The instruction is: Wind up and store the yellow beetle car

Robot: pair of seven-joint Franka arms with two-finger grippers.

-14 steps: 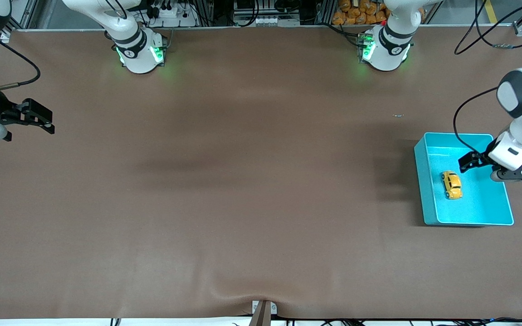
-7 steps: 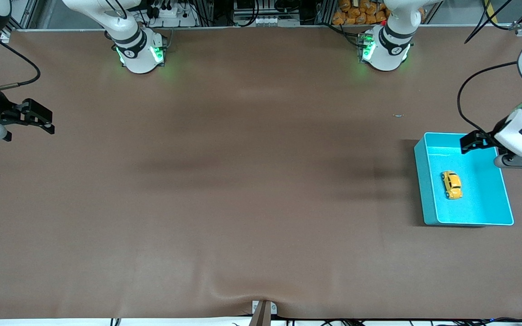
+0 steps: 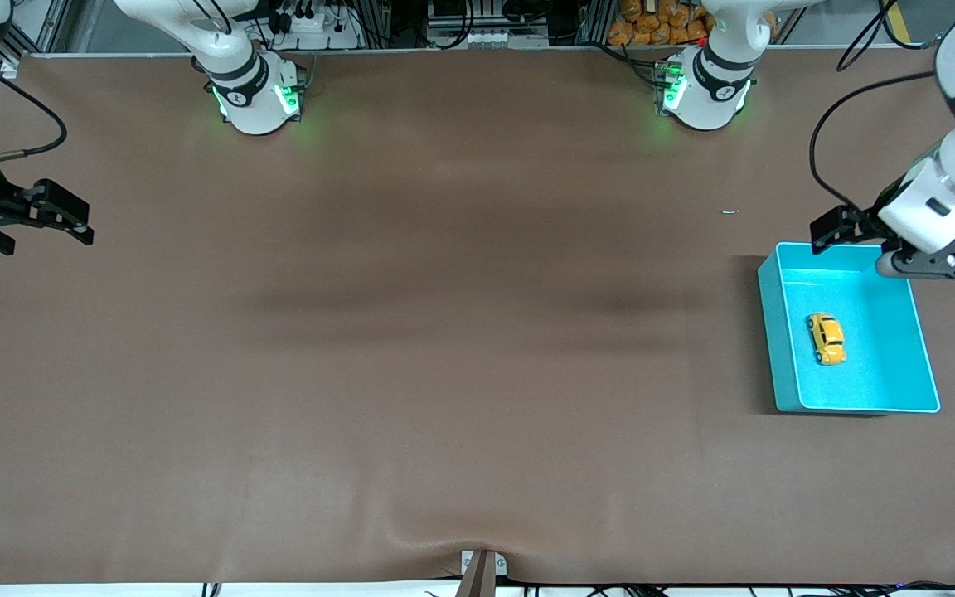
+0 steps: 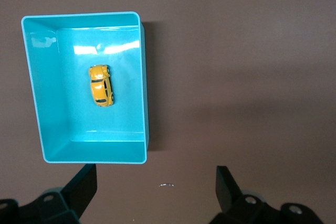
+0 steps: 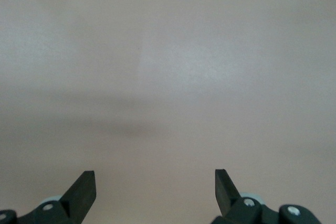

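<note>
Left gripper [image 3: 832,230] empty; yellow beetle car [image 3: 826,337] binned

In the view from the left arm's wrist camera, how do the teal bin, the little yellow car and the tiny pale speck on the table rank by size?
Largest to smallest:
1. teal bin
2. yellow beetle car, lying inside the bin
3. pale speck on the table beside the bin

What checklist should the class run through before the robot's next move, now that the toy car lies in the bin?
1. Yellow beetle car inside the teal bin: ok.
2. Car resting on its wheels, not tipped: ok.
3. Left claw open and empty, over the bin's edge nearest the robots' bases: ok.
4. Right claw open and empty, waiting at the right arm's end of the table: ok.
5. Car wound up: cannot tell.
6. Bin standing flat on the table: ok.
</note>
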